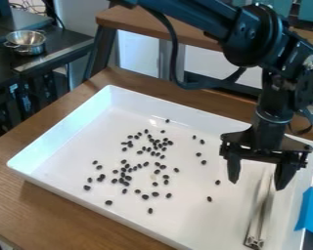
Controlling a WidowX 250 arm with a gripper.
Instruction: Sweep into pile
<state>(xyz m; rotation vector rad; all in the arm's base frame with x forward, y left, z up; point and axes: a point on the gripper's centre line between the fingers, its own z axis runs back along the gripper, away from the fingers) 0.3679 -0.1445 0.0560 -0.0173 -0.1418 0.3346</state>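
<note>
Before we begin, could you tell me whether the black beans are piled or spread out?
Spread out: the beans lie scattered over the white tray, with gaps between many.

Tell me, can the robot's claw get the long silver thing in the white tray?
Probably yes: the open claw hangs over one end of the long silver thing, nothing lies on top of it, and the black beans are off to one side.

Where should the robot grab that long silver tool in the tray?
Probably mid-length on the metal tool, from above, jaws across its width: it is long and narrow, lying in the white tray with its top uncovered.
</note>
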